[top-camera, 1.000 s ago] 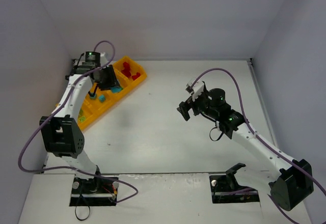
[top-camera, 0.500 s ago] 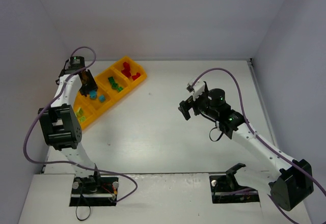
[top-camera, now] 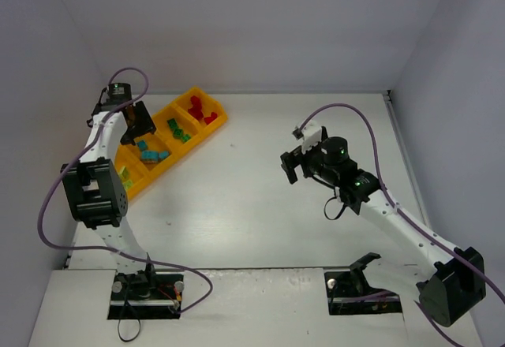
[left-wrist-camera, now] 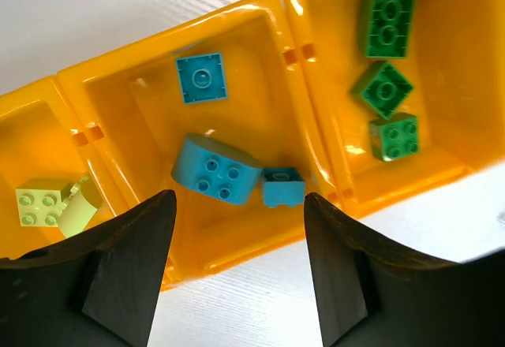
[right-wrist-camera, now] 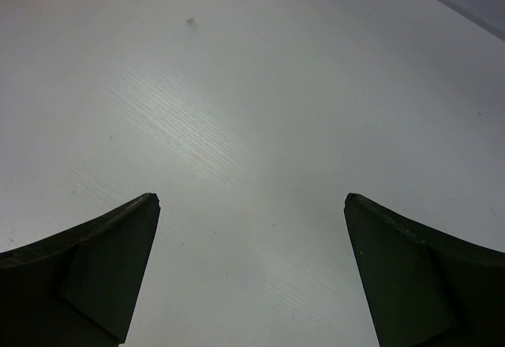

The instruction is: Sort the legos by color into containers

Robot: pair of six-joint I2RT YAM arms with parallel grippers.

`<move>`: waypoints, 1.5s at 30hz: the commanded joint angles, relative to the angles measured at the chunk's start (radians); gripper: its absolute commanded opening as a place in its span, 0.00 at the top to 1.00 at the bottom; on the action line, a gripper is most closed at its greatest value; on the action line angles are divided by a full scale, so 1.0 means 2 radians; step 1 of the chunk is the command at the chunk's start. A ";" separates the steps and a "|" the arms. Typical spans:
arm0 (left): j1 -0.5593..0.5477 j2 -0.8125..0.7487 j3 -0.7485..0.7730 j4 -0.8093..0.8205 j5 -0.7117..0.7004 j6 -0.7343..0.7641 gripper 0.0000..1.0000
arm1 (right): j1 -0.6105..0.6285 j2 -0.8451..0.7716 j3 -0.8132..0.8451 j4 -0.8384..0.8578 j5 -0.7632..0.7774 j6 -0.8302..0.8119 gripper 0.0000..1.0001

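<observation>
Between blue legos point(left-wrist-camera: 216, 171) and green legos point(left-wrist-camera: 384, 88) stands a raised tray wall point(left-wrist-camera: 311, 112)

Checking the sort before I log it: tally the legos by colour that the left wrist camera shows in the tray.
Light blue legos: 3
Green legos: 3
Yellow-green legos: 2
Total: 8
Red legos lie outside that view and are too small in the top view to count.

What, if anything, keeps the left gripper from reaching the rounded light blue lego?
Probably nothing, so yes: the left gripper hangs open above the rounded light blue lego, which lies uncovered.
</observation>
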 commanded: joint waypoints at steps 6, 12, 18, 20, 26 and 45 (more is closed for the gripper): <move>-0.006 -0.186 0.013 0.011 0.056 0.005 0.37 | 0.002 -0.030 0.081 -0.022 0.173 0.083 0.00; -0.008 -0.296 0.027 -0.052 0.057 0.036 0.35 | -0.002 -0.081 0.094 -0.040 0.216 0.112 0.00; -0.009 -0.432 -0.013 -0.087 0.046 0.047 0.30 | -0.003 -0.167 0.084 -0.036 0.177 0.117 0.00; -0.009 -0.488 -0.050 -0.094 0.024 0.047 0.27 | -0.003 -0.188 0.089 -0.070 0.185 0.140 0.00; -0.029 -0.588 -0.160 -0.140 -0.027 0.013 0.26 | -0.003 -0.252 0.106 -0.160 0.177 0.189 0.00; -0.038 -0.742 -0.221 -0.168 -0.038 -0.023 0.19 | -0.002 -0.387 0.050 -0.213 0.205 0.212 0.00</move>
